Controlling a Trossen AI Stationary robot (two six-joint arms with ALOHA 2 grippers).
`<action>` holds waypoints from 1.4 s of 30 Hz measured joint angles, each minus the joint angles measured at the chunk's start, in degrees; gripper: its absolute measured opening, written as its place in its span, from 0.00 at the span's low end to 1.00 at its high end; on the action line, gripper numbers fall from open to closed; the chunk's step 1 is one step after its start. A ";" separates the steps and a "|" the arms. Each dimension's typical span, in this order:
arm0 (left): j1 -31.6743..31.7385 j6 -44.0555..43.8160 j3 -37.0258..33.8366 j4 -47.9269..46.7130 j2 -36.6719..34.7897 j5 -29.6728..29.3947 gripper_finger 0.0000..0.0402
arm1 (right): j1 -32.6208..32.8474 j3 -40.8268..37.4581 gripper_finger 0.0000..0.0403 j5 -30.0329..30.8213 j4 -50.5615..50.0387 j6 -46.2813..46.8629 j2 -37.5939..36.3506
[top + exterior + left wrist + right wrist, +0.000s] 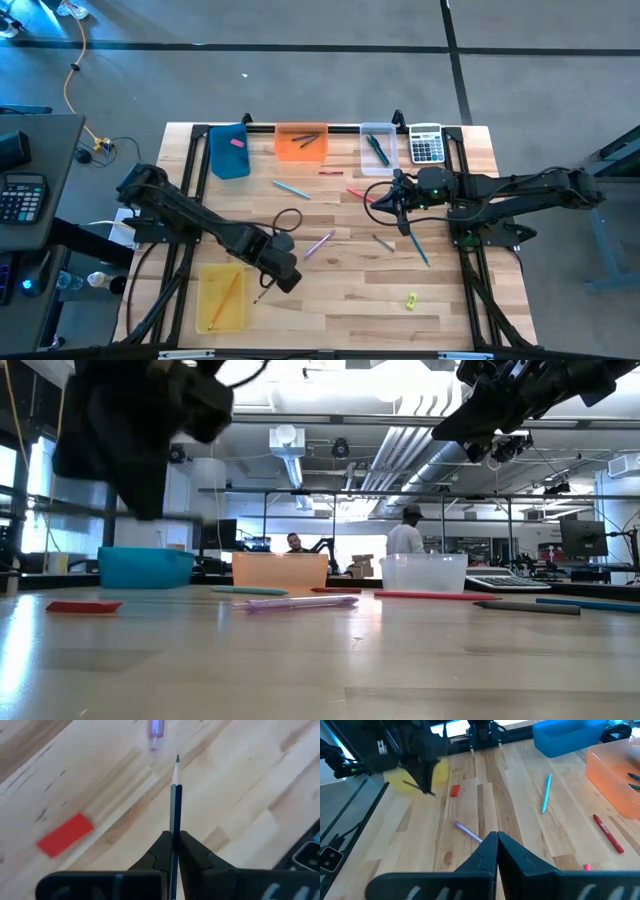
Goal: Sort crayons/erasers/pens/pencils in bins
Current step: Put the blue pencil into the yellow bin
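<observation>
My left gripper (272, 283) hangs above the table beside the yellow bin (222, 297), shut on a dark pencil (175, 800) whose sharpened tip sticks out past the fingers. An orange pencil lies in that yellow bin. A red eraser (65, 834) and a purple pencil (318, 244) lie on the wood nearby. My right gripper (398, 207) waits shut above the table's right middle, holding nothing. The blue bin (229, 150), orange bin (301, 141) and clear bin (378, 148) stand along the far edge. My left gripper pinches the dark pencil's shaft (175, 827) between its two fingers. The pencil runs along the fingers, with its point leading out beyond them. The fingers slant steeply down from above, and the pencil (412, 784) is lifted clear of the table.
Loose on the wood lie a teal pen (291, 189), a red crayon (330, 173), a red pencil (358, 194), a grey stick (383, 241), a blue pen (418, 245) and a small yellow piece (411, 299). A grey calculator (426, 143) sits at the far right.
</observation>
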 joint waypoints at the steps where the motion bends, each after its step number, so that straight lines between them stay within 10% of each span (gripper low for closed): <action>1: -0.28 -1.05 0.04 -1.39 -0.95 -0.01 0.01 | -0.02 0.00 0.00 0.00 0.09 0.00 0.00; 19: -16.61 -26.30 -0.19 -24.64 -11.78 -4.17 0.01 | -0.01 0.00 0.00 0.00 0.59 -0.46 0.00; 30: -27.32 -41.16 -3.43 -26.02 -10.01 -14.78 0.01 | -0.01 0.00 0.00 -0.02 0.58 -0.80 -0.02; 42: -31.91 -46.76 -5.00 -20.93 -5.44 -13.68 0.01 | -0.02 0.00 0.00 -0.02 0.58 -0.41 -0.02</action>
